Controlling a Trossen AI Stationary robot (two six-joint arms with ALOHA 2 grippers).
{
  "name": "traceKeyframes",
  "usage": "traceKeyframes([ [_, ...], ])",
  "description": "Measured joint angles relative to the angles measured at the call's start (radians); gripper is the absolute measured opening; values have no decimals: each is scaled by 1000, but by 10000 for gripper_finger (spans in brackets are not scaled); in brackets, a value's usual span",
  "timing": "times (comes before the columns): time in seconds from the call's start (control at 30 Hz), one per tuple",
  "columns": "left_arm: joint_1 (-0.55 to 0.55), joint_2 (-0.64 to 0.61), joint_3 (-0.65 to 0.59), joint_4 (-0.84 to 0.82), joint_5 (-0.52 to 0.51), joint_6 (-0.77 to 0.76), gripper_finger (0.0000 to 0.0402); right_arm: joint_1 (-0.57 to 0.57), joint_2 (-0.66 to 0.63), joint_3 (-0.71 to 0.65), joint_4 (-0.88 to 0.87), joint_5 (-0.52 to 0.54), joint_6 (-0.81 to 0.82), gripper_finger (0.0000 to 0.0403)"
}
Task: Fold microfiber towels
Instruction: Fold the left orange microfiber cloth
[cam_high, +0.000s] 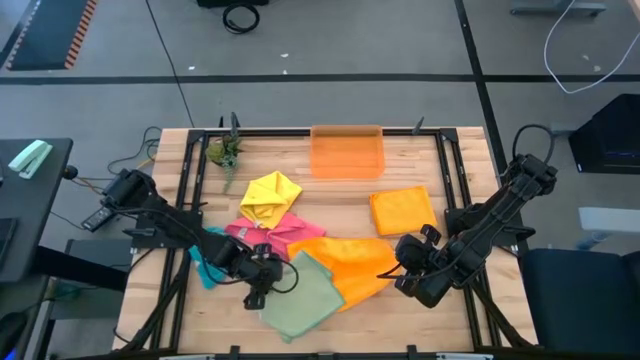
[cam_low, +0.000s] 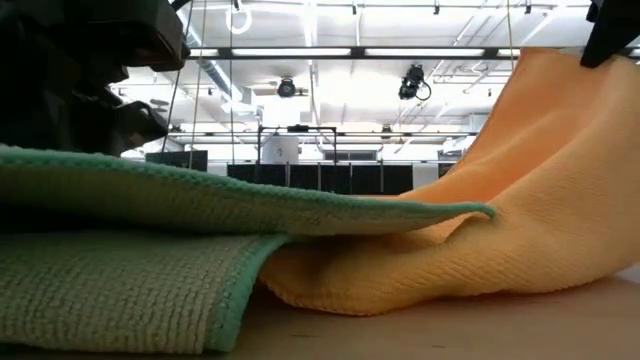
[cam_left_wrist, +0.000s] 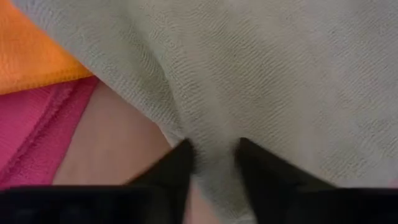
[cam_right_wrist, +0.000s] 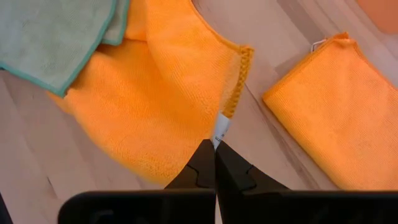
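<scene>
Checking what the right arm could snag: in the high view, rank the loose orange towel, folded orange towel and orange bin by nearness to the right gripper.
From the right gripper:
1. Loose orange towel, pinched at its corner.
2. Folded orange towel, just beyond.
3. Orange bin, far edge.
</scene>
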Motion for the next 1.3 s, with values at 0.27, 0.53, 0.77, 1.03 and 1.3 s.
traceKeyframes([
  [0.27,13,-151,97,-401,-130,35,16,0,0,0,2,-1,4,0],
  [0.53,14,-372,249,-830,-466,-159,22,0,0,0,4,0,9,0],
  [0.77,14,-399,245,-932,-480,-316,8,30,0,0,7,-13,36,0],
  [1.03,5,-325,245,-715,-449,-337,129,136,0,-1,22,-32,118,0],
  [1.3,27,-154,245,-204,-404,39,228,248,0,-1,22,-37,251,0],
])
